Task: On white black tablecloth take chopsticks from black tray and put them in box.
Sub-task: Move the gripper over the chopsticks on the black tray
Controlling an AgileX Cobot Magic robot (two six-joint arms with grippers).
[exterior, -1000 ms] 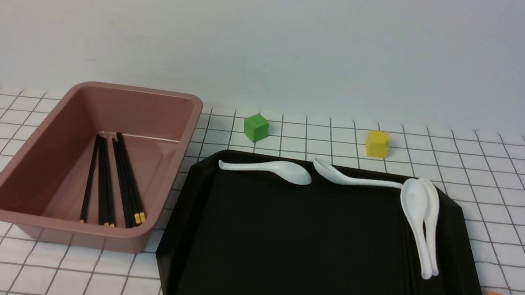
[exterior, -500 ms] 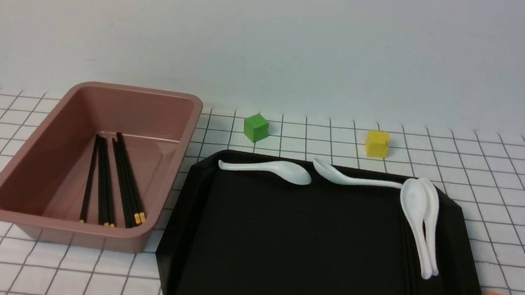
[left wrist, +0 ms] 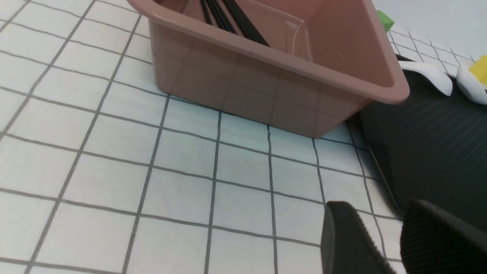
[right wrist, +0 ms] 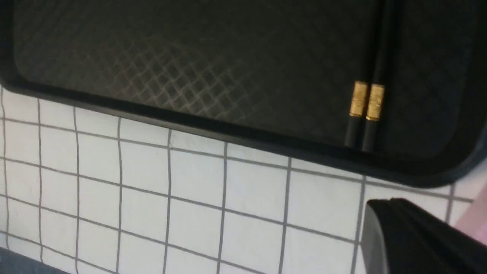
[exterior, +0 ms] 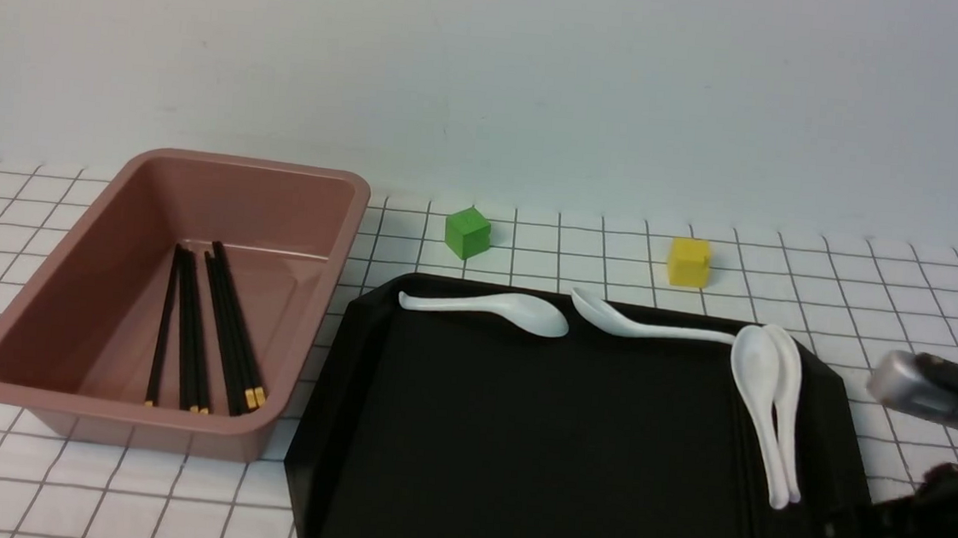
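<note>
On the tablecloth [exterior: 913, 295], the black tray [exterior: 533, 444] holds two chopsticks [exterior: 747, 530] along its right side, partly under white spoons. Their gold ends [right wrist: 366, 99] lie near the tray's near rim in the right wrist view. My right gripper [right wrist: 384, 208] is shut and empty, over the cloth just outside that rim; its arm [exterior: 921, 518] shows at the front view's lower right. The box [exterior: 57, 304] at the left contains several chopsticks [exterior: 217, 334]. My left gripper [left wrist: 380, 228] stands open and empty over the cloth near the box [left wrist: 266, 76] and the tray's corner [left wrist: 426, 152].
Two white spoons [exterior: 763, 403] lie side by side over the tray's chopsticks; two more [exterior: 493, 309] [exterior: 637, 322] rest along the far rim. A green cube [exterior: 467, 232] and a yellow cube [exterior: 689, 262] stand behind the tray. A pinkish blur [right wrist: 475, 217] sits beside the right gripper.
My right arm has come into the front view at the lower right and now covers the orange cube that showed there before. Nothing on the tray or in the box has moved.
</note>
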